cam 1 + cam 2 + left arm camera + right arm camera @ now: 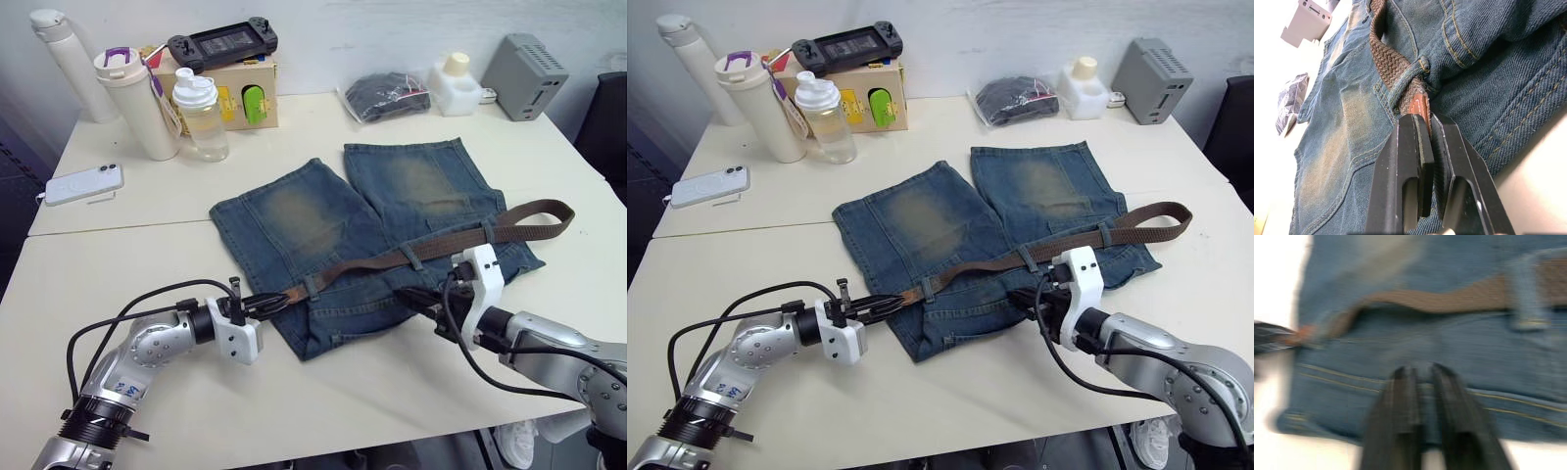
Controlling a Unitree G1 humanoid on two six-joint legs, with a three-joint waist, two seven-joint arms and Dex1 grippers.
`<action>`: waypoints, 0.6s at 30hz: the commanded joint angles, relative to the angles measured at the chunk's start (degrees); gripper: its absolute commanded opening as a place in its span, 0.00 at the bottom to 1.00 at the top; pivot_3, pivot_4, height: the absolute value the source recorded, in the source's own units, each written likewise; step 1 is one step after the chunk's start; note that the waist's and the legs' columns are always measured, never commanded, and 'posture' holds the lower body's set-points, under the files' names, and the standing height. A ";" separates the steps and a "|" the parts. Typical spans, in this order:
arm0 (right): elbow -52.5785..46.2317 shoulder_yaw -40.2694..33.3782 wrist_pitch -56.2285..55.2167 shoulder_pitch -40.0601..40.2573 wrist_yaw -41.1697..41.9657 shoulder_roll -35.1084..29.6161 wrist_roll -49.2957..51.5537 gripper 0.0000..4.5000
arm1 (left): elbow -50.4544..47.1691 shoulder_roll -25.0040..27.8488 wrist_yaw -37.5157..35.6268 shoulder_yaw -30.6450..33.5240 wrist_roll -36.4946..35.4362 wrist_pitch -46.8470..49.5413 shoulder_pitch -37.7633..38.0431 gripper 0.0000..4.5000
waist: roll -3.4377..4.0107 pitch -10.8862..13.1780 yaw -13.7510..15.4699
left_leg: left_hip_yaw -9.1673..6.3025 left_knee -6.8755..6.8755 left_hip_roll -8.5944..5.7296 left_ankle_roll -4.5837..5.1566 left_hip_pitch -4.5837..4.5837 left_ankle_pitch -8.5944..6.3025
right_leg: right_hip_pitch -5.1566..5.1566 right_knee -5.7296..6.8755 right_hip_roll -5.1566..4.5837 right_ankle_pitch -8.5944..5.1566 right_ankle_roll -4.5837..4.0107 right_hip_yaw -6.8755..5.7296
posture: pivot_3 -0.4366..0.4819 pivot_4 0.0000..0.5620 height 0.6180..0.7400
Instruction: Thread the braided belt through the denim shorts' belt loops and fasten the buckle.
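At lower left of the head view, the left gripper (263,305) is pinching the tan tip of the braided belt (392,259), which is running rightward across the centre over the denim shorts (323,235). The belt looks soft and floppy, so the stiffer tip seems the best hold. At lower right, the right gripper (1420,374) is pressing on the waistband, fingers nearly together.

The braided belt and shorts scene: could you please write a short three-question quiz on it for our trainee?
1. True or false: the left gripper is shut on the braided belt at its tan tip.
2. Which garment does the belt cross?
3. The right gripper rests over: A) the phone B) the denim shorts C) the bottle.

Key: 1 true; 2 the denim shorts; 3 B.
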 commanded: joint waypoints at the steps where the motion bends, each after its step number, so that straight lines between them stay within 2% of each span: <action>1: 1.07 5.39 -1.80 -0.03 0.80 0.12 -10.48 0.03 | 0.02 0.06 0.90 -0.15 0.08 -0.89 0.06 0.00 | 0.00 0.00 0.22 | 0.01 0.00 0.00 0.00 0.00 0.00 | 0.00 0.00 0.00 0.00 0.00 -0.01 | 0.48 0.27 0.59; 5: 3.04 9.44 -2.08 0.46 1.25 2.41 -17.14 0.03 | 1.24 2.72 1.08 1.62 -0.42 -3.62 1.62 0.00 | -0.33 -0.20 0.47 | 0.05 0.02 0.00 0.00 0.12 0.00 | 0.11 0.00 0.01 0.00 0.00 -0.06 | 0.48 0.27 0.59; 9: 3.95 8.88 -0.56 -0.02 1.41 5.97 -18.30 0.03 | 9.03 11.00 1.90 5.13 -0.28 -13.64 6.17 0.00 | -0.71 -0.51 -0.13 | 0.03 0.00 0.14 -0.11 0.39 -0.06 | 0.38 -0.10 0.04 0.00 -0.01 0.02 | 0.48 0.27 0.59; 12: 4.09 8.80 0.19 -0.44 2.30 7.62 -19.51 0.03 | 20.23 19.18 3.77 8.14 0.17 -24.53 9.18 0.00 | -0.52 -0.86 -0.79 | 0.01 -0.03 0.27 -0.24 0.46 -0.16 | 0.42 -0.13 0.07 -0.05 -0.10 -0.03 | 0.48 0.27 0.59; 15: 3.95 8.72 1.25 -1.29 2.97 9.02 -19.83 0.03 | 35.21 27.12 7.37 10.36 4.38 -34.65 10.08 0.00 | -0.49 -0.90 -1.18 | 0.08 -0.06 0.37 -0.24 0.53 -0.26 | 0.39 -0.11 0.10 -0.09 -0.17 -0.14 | 0.48 0.27 0.59; 18: 3.78 8.85 2.05 -1.80 3.81 9.85 -20.59 0.03 | 47.33 32.83 11.92 9.96 10.63 -39.03 8.26 0.00 | -0.62 -0.99 -1.03 | 0.20 -0.06 0.38 -0.15 0.52 -0.33 | 0.30 -0.04 0.09 -0.11 -0.20 -0.23 | 0.48 0.27 0.59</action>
